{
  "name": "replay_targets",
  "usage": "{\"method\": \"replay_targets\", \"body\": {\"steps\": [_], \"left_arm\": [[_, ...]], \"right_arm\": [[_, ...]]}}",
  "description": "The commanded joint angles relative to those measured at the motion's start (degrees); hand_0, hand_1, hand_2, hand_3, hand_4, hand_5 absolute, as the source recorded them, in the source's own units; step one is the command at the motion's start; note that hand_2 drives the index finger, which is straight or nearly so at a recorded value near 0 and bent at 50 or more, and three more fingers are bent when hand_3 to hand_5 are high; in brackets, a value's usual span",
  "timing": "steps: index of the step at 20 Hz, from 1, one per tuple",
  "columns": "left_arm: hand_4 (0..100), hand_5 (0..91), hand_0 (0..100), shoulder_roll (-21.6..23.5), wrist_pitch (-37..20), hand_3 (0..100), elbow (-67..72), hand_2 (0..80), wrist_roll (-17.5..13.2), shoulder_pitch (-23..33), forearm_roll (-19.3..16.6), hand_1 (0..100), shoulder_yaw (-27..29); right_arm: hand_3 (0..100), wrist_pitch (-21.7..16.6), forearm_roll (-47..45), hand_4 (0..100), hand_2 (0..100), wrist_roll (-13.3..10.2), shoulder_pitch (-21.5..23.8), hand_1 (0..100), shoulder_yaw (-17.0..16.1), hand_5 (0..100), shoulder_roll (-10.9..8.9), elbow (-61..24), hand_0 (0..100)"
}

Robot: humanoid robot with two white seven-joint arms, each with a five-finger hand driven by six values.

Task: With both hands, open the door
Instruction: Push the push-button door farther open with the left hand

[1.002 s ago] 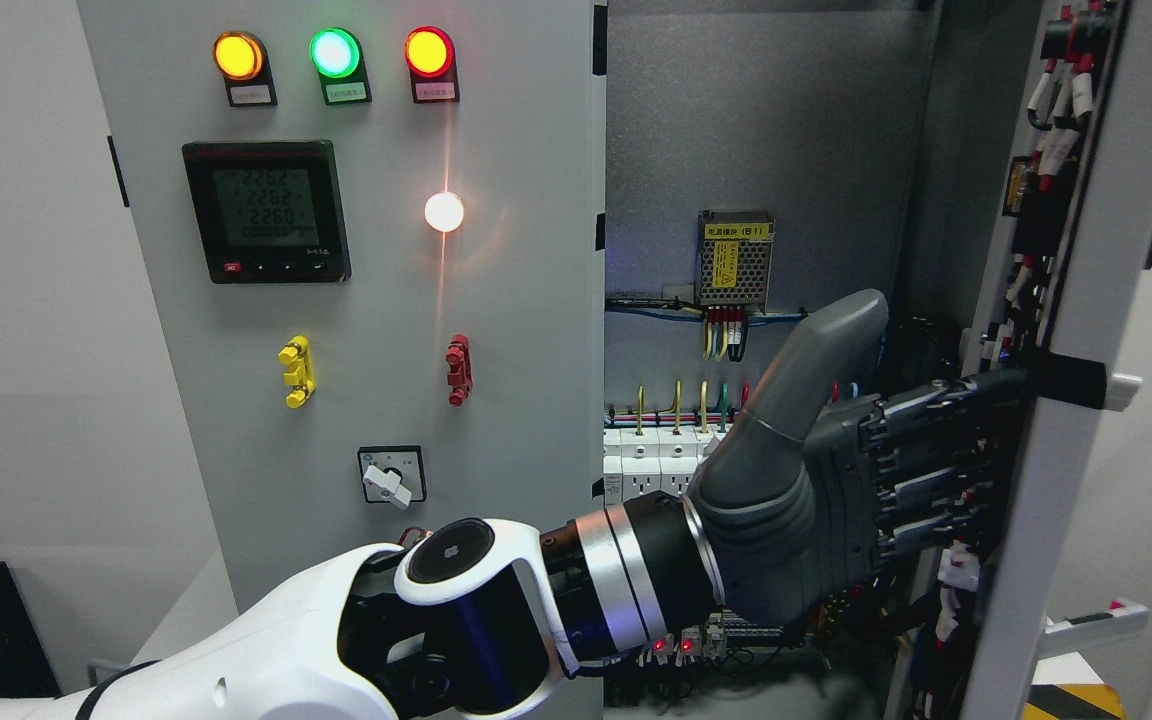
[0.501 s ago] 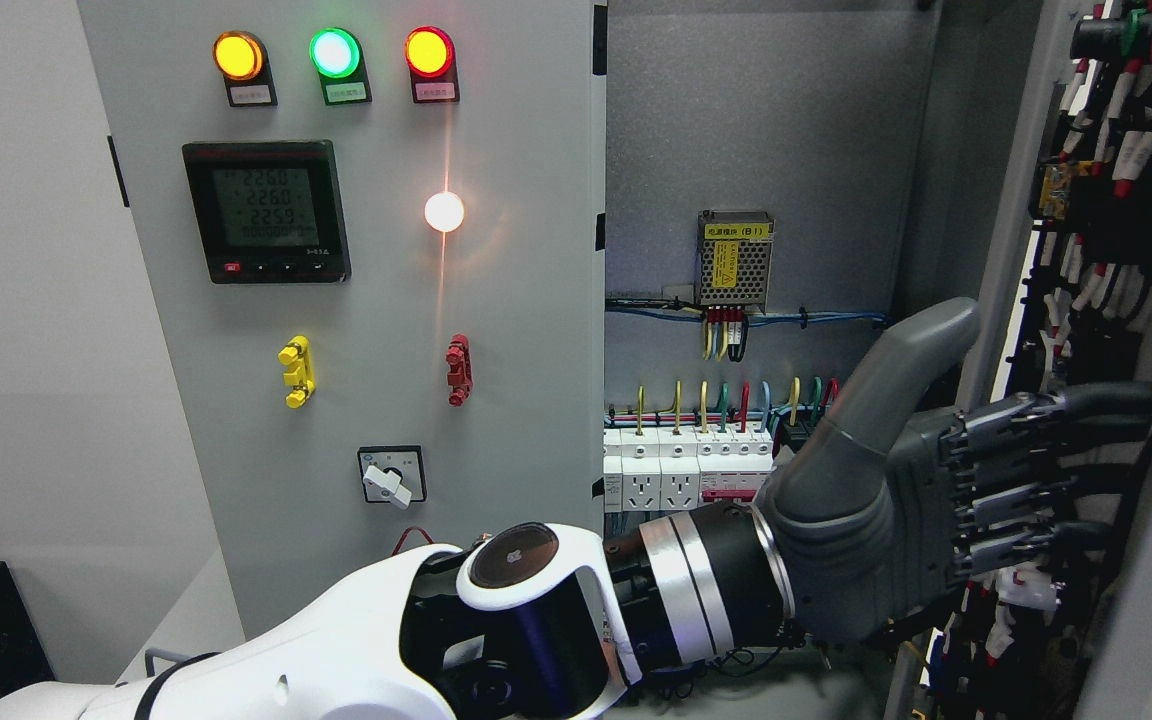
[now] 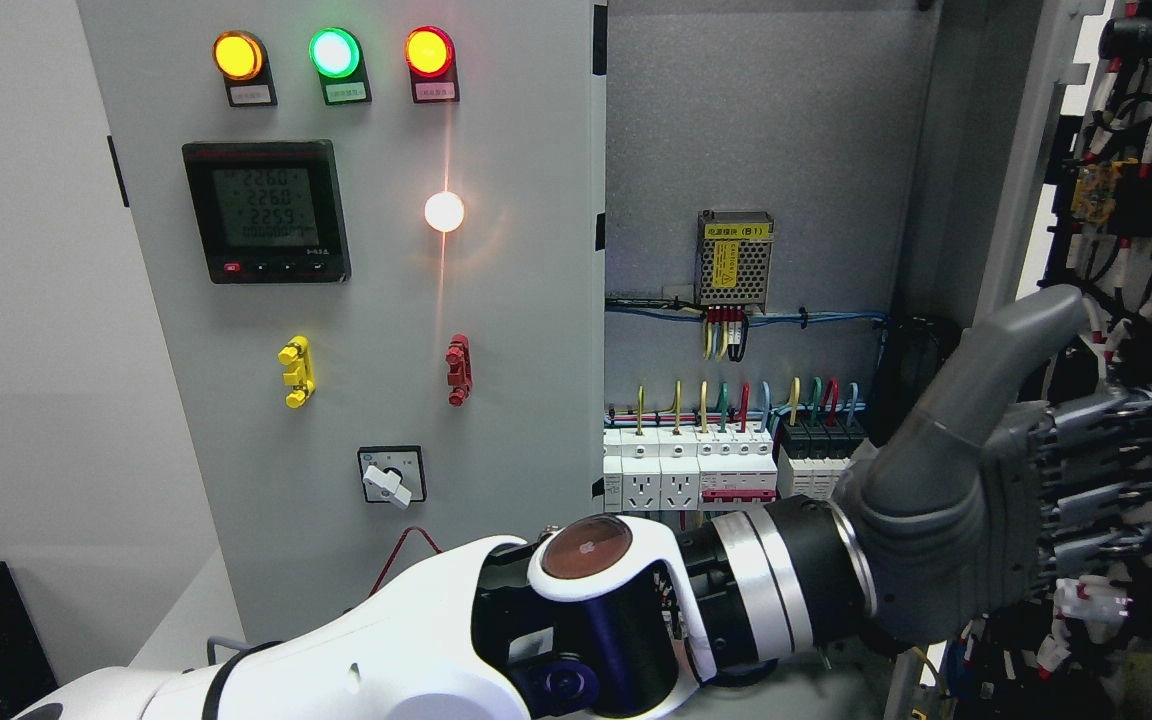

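**Door swung wide at the right, left hand pressing its inner face**

The grey metal cabinet door (image 3: pixel 1026 150) on the right, its inner side hung with black, red and white wiring (image 3: pixel 1136 200), stands far open at the picture's right edge, so that the cabinet interior shows in full. The dark grey left hand (image 3: pixel 996 520) reaches across from the lower left on its white and black arm (image 3: pixel 456 640). Its fingers (image 3: pixel 1106 460) lie straight and side by side, stretched toward the wired face of the door, with the thumb raised above them; they grasp nothing. Whether the fingertips actually touch the door is hard to say, since they run into the dark wiring at the frame edge. The right hand is not in view.

By my reading, the step in hand is the outward push of the right door, and it looks nearly done. The next move would call for easing the hand off without snagging the cable bundles, which hang close around the fingers.

The left grey door panel (image 3: pixel 356 300), with its three round indicator lamps (image 3: pixel 334 52), black digital meter (image 3: pixel 266 210) and rotary switch (image 3: pixel 391 478), sits shut beside the opening. Open room lies in the cabinet mouth between that panel's edge and the swung door. The row of white and black circuit breakers (image 3: pixel 726 465) and the small perforated metal power supply (image 3: pixel 734 258) sit at the back, well behind the forearm.
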Motion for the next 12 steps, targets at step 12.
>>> {"method": "replay_targets", "body": {"steps": [12], "left_arm": [[0,0.0,0,-15.0,-0.1,0,12.3,0.0,0.5,-3.7,-0.1,0,-1.8]], "right_arm": [[0,0.0,0.0,0,0,0.0,0.0,0,0.0,0,0.00,0.0,19]]}}
